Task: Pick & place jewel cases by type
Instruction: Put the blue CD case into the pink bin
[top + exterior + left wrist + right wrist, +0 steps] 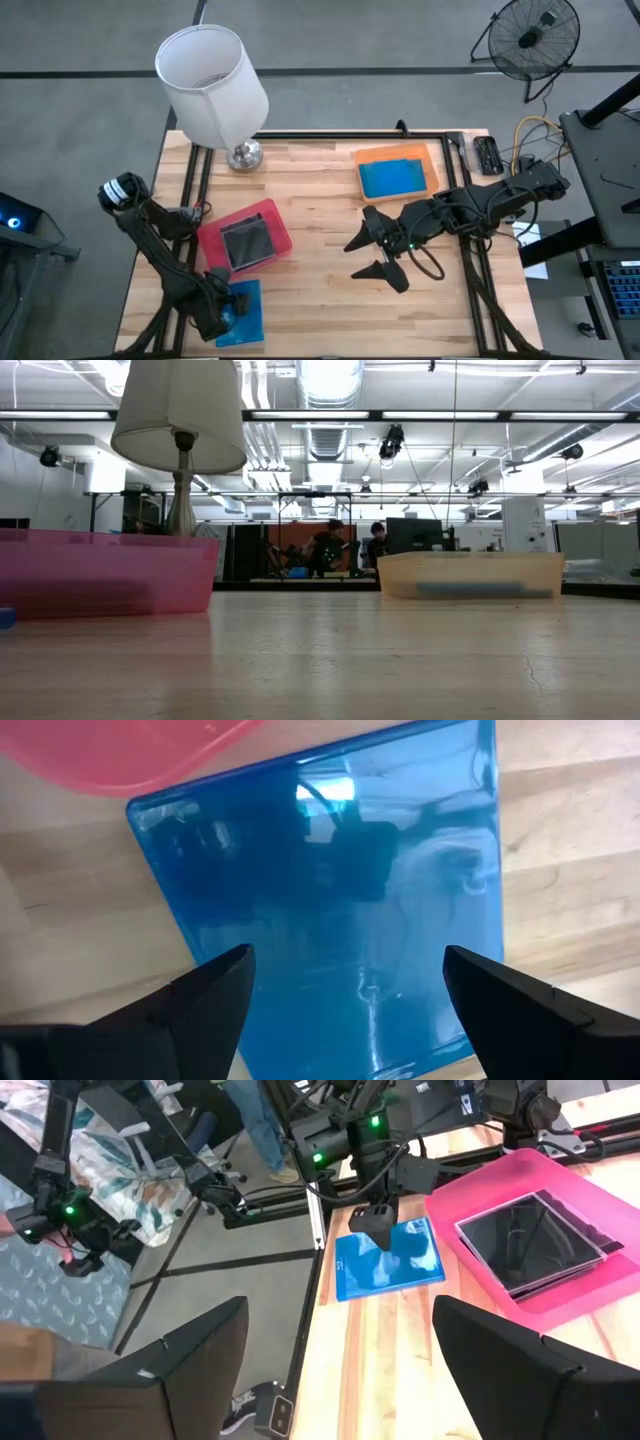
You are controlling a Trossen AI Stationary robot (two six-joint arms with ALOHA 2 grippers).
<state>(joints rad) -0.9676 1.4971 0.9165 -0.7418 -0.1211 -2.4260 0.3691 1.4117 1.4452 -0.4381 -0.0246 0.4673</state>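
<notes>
Left wrist view: spread dark fingers straddle glossy translucent blue square case.

Blue jewel case flat at bench's near-left corner — dark cases stacked in pink tray — blue ones in orange tray.

Light is even and bright in the view from above, and the pale wooden counter carries only soft, weak shadows under the arms. In the level view, long ceiling lamps at the top of the frame burn out to white, and the near counter surface at the bottom is blurred. In the left wrist view, the translucent blue plastic case shows a white glare patch in the upper centre and dark reflections; the foreground is out of focus.
</notes>
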